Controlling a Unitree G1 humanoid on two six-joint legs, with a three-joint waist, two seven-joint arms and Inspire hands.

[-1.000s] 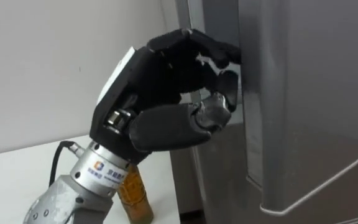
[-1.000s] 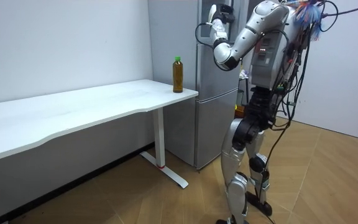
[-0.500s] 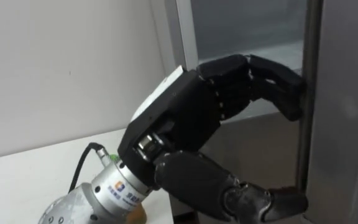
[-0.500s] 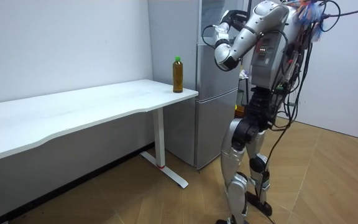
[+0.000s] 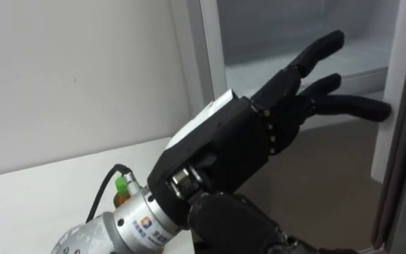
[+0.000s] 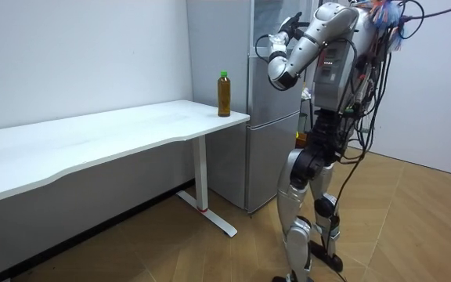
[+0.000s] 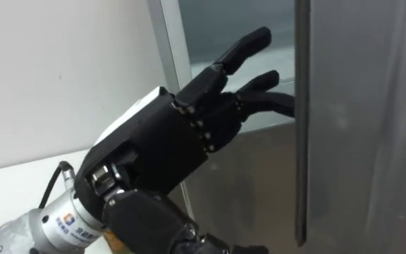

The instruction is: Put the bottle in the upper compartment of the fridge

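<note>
our black left hand, fingers straight and apart, reaches the ajar grey fridge door; the amber bottle is not yet taken.

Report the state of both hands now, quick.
Left hand: open, fingers straight at the edge of the fridge door, holding nothing.
Right hand: cannot be told.
</note>
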